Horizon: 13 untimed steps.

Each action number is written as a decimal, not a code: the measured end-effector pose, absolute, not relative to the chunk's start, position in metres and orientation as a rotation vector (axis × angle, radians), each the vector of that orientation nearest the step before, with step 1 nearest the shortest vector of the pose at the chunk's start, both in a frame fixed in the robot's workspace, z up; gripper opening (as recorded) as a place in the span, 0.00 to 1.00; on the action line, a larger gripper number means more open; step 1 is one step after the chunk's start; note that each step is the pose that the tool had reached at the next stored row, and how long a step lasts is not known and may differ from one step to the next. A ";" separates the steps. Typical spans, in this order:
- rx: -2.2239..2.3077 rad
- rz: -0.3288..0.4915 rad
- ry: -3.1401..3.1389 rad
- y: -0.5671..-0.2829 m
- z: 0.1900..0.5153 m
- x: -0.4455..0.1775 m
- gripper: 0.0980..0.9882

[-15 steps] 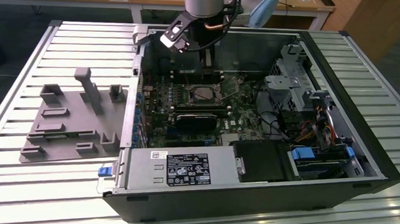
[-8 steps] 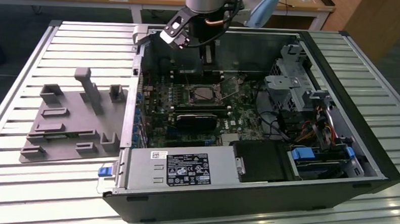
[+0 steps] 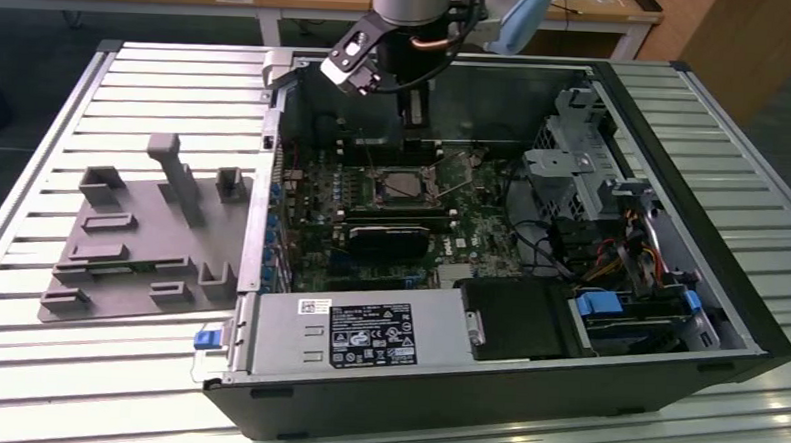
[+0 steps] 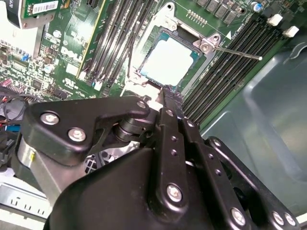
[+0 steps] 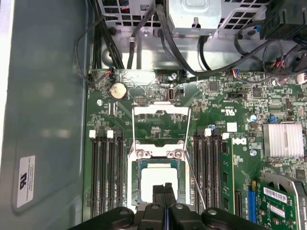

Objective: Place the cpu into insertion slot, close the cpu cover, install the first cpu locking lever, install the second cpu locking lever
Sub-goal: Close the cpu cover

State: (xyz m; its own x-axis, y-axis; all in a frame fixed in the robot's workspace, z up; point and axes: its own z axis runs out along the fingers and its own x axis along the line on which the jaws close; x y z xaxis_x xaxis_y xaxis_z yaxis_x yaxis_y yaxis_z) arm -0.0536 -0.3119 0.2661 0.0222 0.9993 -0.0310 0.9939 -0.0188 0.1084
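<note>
The pincer [image 5: 164, 188], fingers pressed together and empty, hangs just over the cpu [image 5: 153, 175], which sits in the insertion slot [image 5: 137, 184]. Directly beyond the slot, the cpu cover [image 5: 160, 111] is hinged open, away from the fingertips.

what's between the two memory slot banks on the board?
The insertion slot, with the cpu lying in it; this shows in the first wrist view.

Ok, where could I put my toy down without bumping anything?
The slatted table is bare around the grey fixture and at the exterior view's right of the computer case. Inside, around the cpu, cables and memory slots crowd it.
</note>
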 end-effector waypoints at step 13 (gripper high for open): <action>2.199 0.025 2.156 -0.312 0.265 -0.028 0.00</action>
